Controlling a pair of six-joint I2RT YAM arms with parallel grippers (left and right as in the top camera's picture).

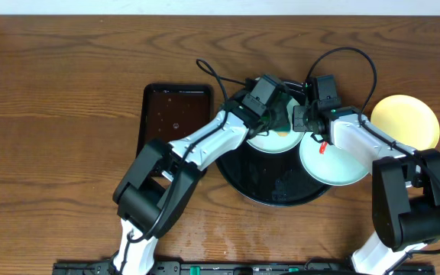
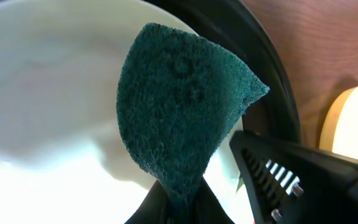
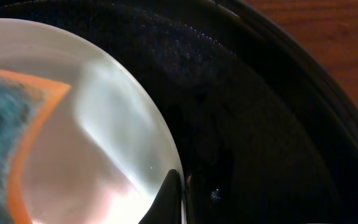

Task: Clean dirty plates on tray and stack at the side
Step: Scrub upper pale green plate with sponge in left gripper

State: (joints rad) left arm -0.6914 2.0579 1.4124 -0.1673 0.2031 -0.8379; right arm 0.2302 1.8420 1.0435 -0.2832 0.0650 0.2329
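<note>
1. We are working on the pale plate (image 2: 42, 93), which is lying at the back of the black tray (image 1: 270, 191). The left gripper (image 2: 179, 196) is clamping a green scouring pad (image 2: 179, 106) and holding it over the plate's bowl. We cannot tell whether the pad is touching.
2. The right gripper (image 3: 178, 193) is pinching that plate's rim, fingers drawn together on the edge, apparently steadying it.
3. We are seeing no red on the parts of this plate that show, so we are judging its wiping well along, though the pad is hiding much of it.
4. The second pale plate (image 1: 342, 164) is overhanging the tray's right rim and showing a small red mark, so it is probably waiting its turn.
5. The yellow plate (image 1: 406, 122) is sitting alone on the table (image 1: 52, 76), right of the tray. No stack is forming yet, so we are reckoning most of the task is left.
6. The table is showing dark wood grain, and a brown tray (image 1: 176, 114) is lying left of the black one. Little of the room beyond is showing.
</note>
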